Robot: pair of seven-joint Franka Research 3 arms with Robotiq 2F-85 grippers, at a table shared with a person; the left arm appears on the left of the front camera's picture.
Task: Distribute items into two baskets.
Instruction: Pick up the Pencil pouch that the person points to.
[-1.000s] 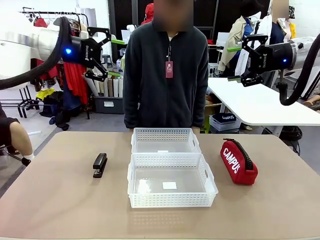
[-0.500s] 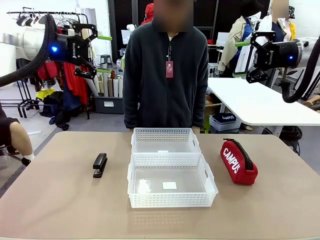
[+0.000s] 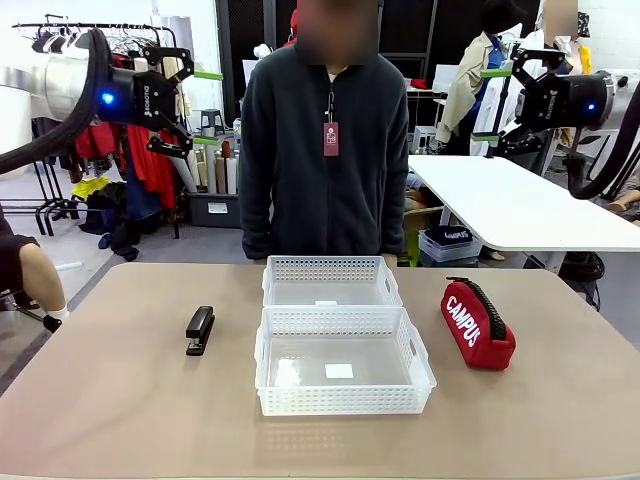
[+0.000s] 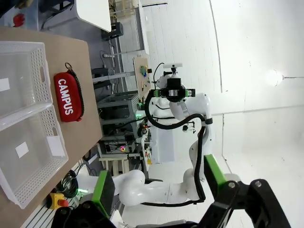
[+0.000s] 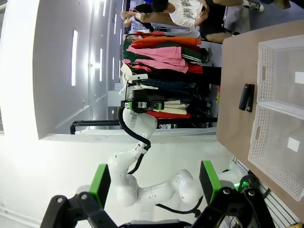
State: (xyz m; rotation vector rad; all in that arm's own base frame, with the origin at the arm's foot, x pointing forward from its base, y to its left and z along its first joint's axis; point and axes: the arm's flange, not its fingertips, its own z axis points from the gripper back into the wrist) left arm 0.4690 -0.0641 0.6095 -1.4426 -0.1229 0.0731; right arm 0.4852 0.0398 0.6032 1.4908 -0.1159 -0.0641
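White table (image 3: 520,205) and clothes rack (image 3: 75,30) behind.

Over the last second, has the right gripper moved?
Yes. The right gripper rose and drew rightward, farther above the white side table behind it.

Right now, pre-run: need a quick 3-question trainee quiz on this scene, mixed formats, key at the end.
1. True or false: the stapler lies on the table, on the robot's left of the near basket and far basket.
2. Where is the red pouch? A) in a basket B) on the table, on the robot's right of the baskets C) on top of the stapler
3. Fill in: the left end effector and right end effector, both held up high, have their jaws ____.
Key: 1 true; 2 B; 3 open.
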